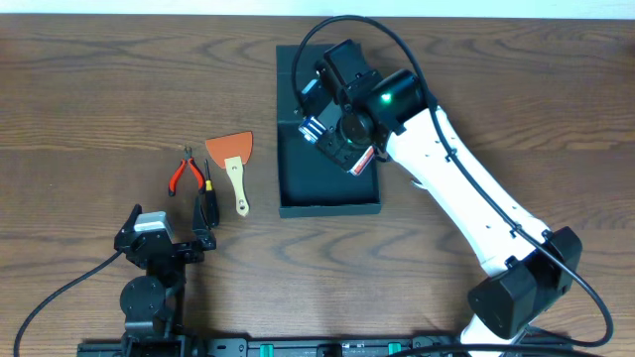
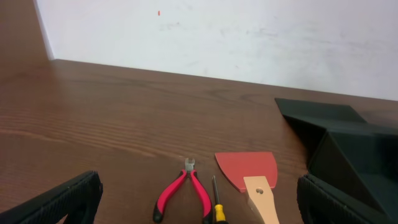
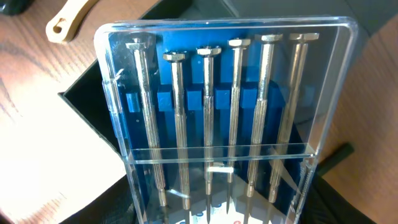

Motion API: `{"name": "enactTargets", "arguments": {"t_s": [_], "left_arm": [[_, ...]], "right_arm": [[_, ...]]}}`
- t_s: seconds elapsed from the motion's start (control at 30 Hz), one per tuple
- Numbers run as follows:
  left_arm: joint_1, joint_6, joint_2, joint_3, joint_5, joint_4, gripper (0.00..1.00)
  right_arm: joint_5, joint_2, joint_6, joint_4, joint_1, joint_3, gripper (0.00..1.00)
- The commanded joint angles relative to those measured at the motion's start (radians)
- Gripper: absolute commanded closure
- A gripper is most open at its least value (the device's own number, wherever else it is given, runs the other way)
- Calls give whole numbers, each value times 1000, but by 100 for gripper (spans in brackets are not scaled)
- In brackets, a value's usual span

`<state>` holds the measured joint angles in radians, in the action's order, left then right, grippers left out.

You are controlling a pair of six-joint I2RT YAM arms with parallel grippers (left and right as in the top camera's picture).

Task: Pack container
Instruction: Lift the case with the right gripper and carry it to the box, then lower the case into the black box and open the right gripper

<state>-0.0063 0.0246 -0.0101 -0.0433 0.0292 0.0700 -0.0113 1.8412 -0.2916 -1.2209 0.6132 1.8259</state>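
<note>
The dark teal-green container (image 1: 308, 183) lies open in the middle of the table, its flap lid (image 1: 290, 79) folded away at the far side. My right gripper (image 1: 332, 134) is shut on a clear plastic case of several precision screwdrivers (image 3: 224, 124) and holds it above the container. The container's edge (image 3: 93, 93) shows under the case. My left gripper (image 1: 167, 233) is open and empty near the front left, its fingers just on the near side of the hand tools (image 2: 199, 205). The container also shows in the left wrist view (image 2: 348, 143), at the right.
Left of the container lie red-handled pliers (image 1: 186, 174) (image 2: 183, 190), a small black and yellow screwdriver (image 1: 207, 198) (image 2: 217, 208), and a scraper with an orange-red blade and wooden handle (image 1: 231, 154) (image 2: 249, 171). A white wall stands behind the table.
</note>
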Motion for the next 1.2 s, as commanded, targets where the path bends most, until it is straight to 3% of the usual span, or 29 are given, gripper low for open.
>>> {"name": "enactTargets", "arguments": {"t_s": [0.0, 0.7, 1.17], "left_arm": [[5, -13, 6, 30, 4, 17, 1], [5, -13, 6, 30, 4, 17, 1], [5, -13, 6, 30, 4, 17, 1]], "right_arm": [[-5, 3, -82, 3, 10, 26, 67], [-76, 24, -254, 11, 7, -13, 69], [-76, 26, -256, 141, 7, -241, 68]]}}
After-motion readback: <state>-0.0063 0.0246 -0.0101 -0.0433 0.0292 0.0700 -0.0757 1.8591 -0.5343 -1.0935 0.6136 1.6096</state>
